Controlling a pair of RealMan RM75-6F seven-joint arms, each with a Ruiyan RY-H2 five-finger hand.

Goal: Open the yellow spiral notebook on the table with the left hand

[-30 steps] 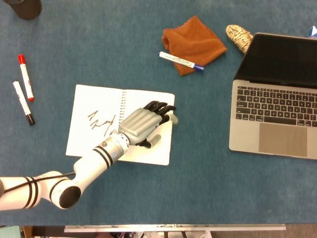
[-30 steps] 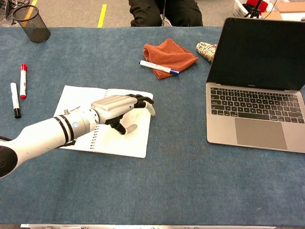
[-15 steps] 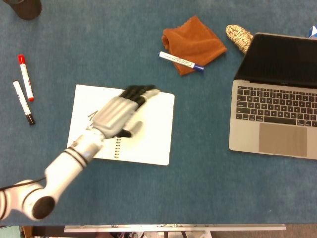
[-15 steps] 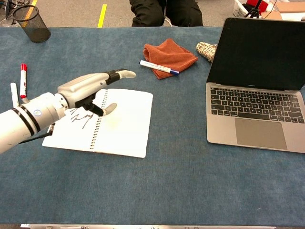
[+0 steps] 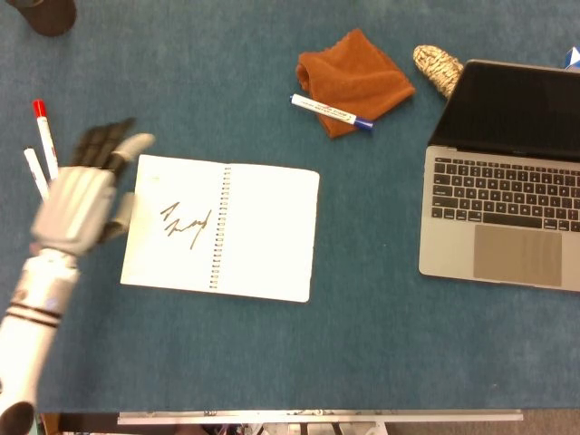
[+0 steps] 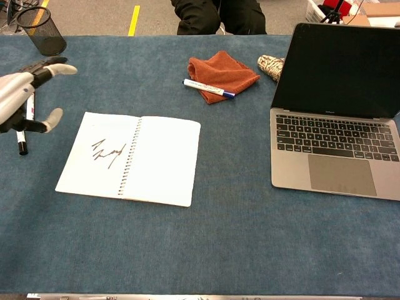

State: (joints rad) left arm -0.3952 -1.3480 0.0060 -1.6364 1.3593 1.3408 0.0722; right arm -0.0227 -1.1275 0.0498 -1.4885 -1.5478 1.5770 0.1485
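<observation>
The spiral notebook [image 5: 220,230] [image 6: 130,157] lies open and flat on the blue table, white pages up, with a dark scribble on its left page and the wire spiral down the middle. My left hand [image 5: 84,193] [image 6: 20,94] hovers to the left of the notebook, off its edge, fingers spread and holding nothing. It is blurred in the head view. The right hand shows in neither view.
Two markers [image 5: 43,163] [image 6: 25,119] lie partly under my left hand. An orange cloth [image 5: 353,80] with a blue-capped marker [image 5: 331,112] sits at the back. An open laptop [image 5: 503,181] stands at right, a woven object [image 5: 437,66] behind it, a mesh cup [image 6: 40,30] far left.
My left hand has lifted off the notebook's right page and swung left across it, ending beside the notebook's left edge. The notebook stays open and still.
</observation>
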